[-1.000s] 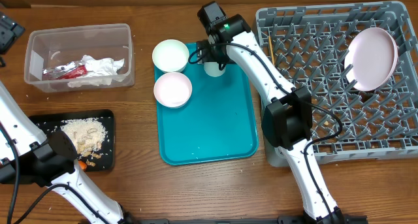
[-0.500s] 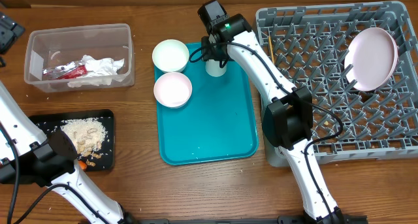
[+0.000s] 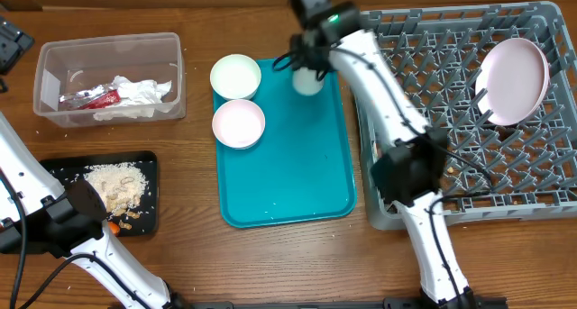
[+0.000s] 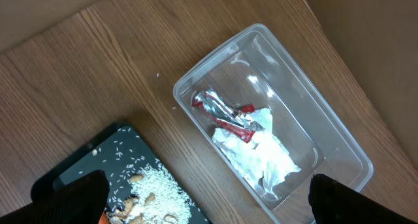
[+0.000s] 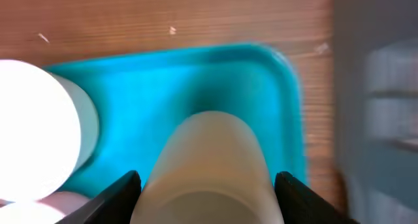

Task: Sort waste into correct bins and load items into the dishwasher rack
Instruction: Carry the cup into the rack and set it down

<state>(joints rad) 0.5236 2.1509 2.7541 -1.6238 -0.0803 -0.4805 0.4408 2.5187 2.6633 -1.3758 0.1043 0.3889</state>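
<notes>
Two hands differ: the right hand (image 5: 208, 185) grips the cup (image 3: 308, 82) at the teal tray's (image 3: 288, 174) far corner, while the left hand (image 4: 206, 198) hangs open above the tub (image 4: 287, 61).

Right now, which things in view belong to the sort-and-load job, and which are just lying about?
Job: cup in the right claw; far bowl; near bowl; plate; rack; tub with napkin and wrapper; black tray with crumbs; carrot.

Lying about: teal tray; dark object at the far left edge.
</notes>
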